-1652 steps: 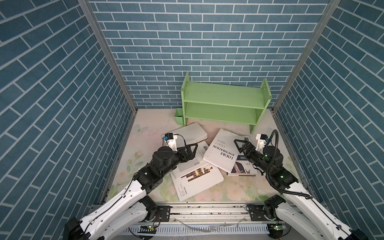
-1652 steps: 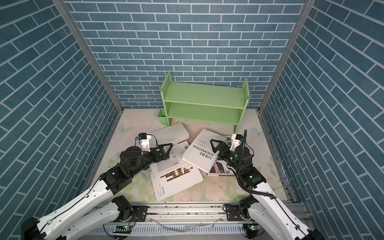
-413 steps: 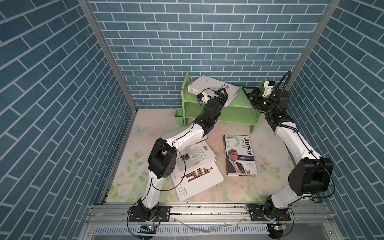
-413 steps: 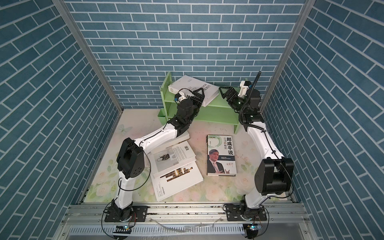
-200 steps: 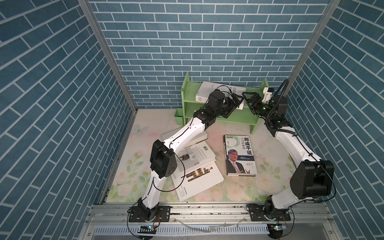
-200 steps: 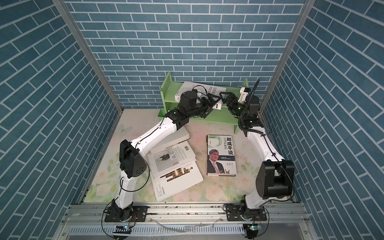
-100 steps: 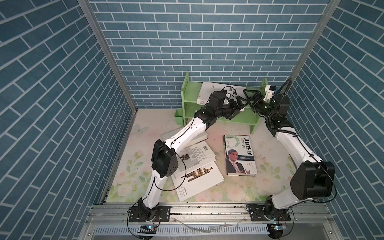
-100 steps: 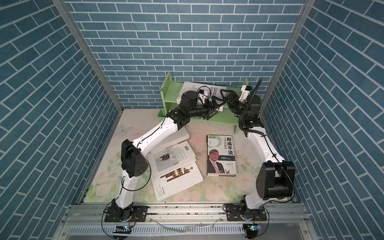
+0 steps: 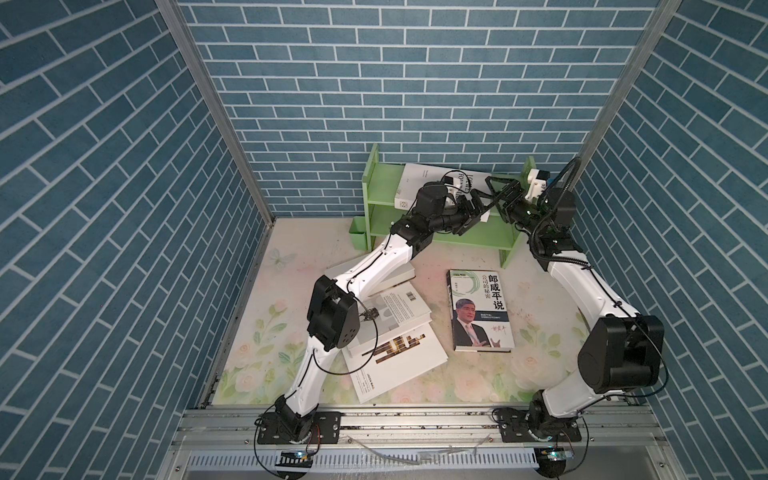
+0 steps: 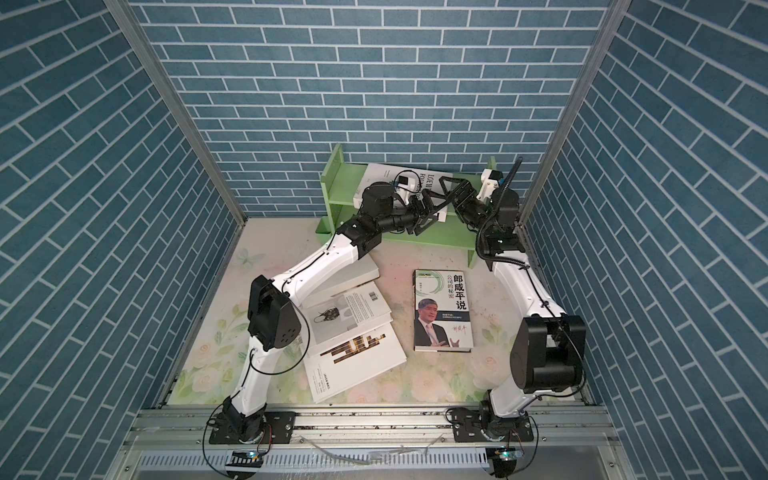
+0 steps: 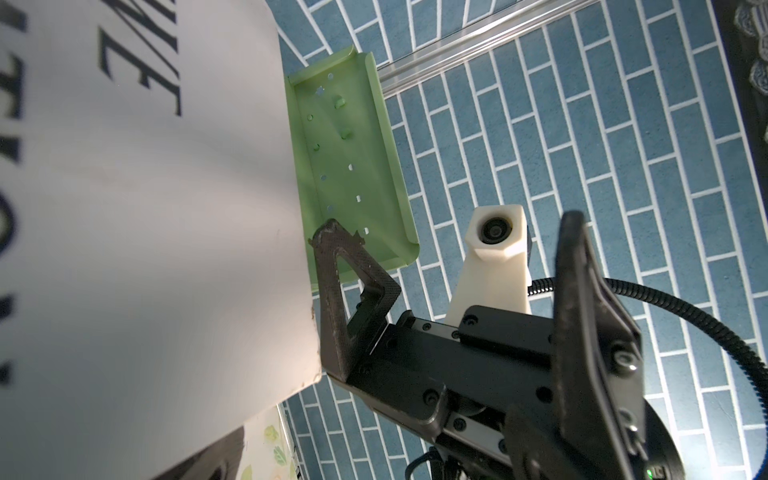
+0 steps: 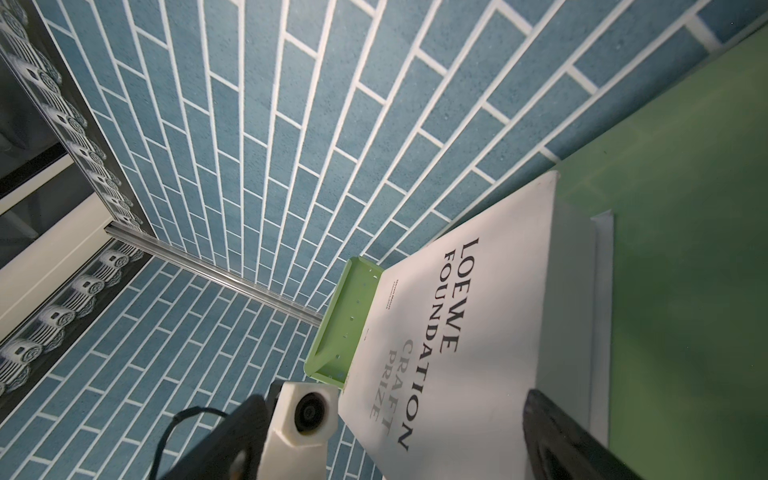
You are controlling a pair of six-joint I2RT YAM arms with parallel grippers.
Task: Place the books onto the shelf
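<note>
Well, the white LOEWE book (image 9: 415, 183) lies a bit crooked on the top board of the green shelf (image 9: 371, 178). Both grippers are up there by its right end. The left gripper (image 9: 471, 211) has its jaws wide apart. So does the right gripper (image 9: 485, 189), with one finger (image 11: 332, 266) right against the book's edge. The book with the man's face (image 9: 480, 309) lies flat on the flowery table (image 9: 540, 374). More white books (image 9: 395, 357) sit piled under the left arm.
</note>
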